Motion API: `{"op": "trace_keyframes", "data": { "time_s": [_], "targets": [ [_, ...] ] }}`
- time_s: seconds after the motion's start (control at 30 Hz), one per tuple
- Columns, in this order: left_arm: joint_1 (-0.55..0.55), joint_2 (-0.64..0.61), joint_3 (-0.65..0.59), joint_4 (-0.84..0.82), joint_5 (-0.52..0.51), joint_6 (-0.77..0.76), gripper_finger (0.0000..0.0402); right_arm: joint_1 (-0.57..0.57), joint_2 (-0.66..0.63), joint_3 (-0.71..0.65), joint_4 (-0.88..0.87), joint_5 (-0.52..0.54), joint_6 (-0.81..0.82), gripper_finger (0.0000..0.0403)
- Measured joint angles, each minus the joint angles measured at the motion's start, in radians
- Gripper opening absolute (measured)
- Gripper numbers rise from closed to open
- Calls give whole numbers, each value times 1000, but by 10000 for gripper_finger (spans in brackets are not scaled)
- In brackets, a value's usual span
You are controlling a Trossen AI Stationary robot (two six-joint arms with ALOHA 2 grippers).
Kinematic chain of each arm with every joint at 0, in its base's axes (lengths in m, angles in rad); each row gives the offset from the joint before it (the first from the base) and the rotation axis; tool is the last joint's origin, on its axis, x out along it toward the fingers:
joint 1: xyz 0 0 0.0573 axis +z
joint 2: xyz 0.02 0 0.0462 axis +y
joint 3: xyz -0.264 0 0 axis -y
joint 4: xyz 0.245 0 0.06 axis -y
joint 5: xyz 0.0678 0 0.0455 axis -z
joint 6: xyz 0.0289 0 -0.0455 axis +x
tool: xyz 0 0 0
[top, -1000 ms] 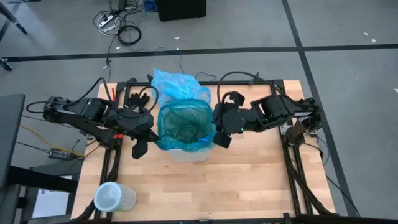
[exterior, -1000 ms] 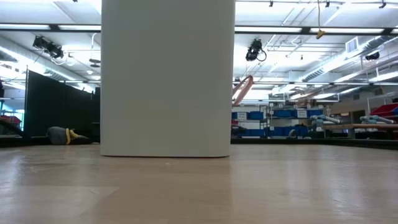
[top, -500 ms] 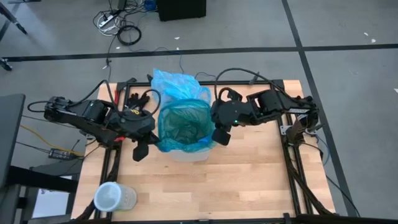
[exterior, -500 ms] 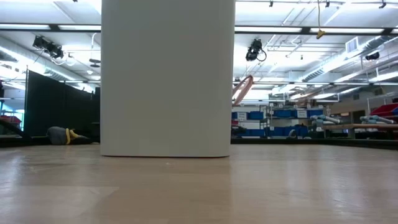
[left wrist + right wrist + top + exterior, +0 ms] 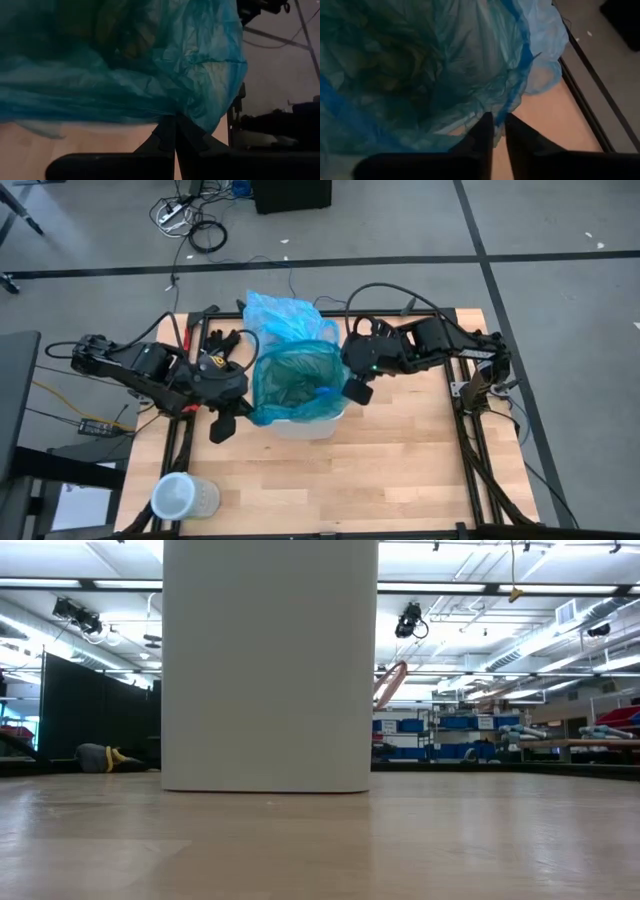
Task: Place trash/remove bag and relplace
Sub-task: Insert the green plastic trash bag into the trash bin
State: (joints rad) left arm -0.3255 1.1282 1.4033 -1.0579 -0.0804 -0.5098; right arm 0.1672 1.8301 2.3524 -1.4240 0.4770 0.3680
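**Bin liner in white bin, pinched at both sides**

Teal liner (image 5: 296, 380): lines the white bin (image 5: 270, 665) mid-table (image 5: 400, 470). Left gripper (image 5: 232, 412): fingers together on the liner's edge. Right gripper (image 5: 352, 390): fingers nearly together, pinching the opposite edge. Light blue bag (image 5: 285, 315): crumpled just behind the bin.

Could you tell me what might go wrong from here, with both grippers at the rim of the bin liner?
The left gripper is shut on the teal liner, a thin, crinkly film; a hard pull could tear it. The right gripper sits at the opposite rim with a narrow gap between its fingers, so it may catch too little film and slip. An uneven lift could tip the white bin.
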Motion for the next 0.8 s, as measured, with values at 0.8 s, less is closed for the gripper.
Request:
{"op": "trace_keyframes", "data": {
  "time_s": [0.8],
  "targets": [
    [-17, -4, 0, -44, 0, -18, 8, -68, 2, -111, 22, 27, -32, 0]
  ]
}}
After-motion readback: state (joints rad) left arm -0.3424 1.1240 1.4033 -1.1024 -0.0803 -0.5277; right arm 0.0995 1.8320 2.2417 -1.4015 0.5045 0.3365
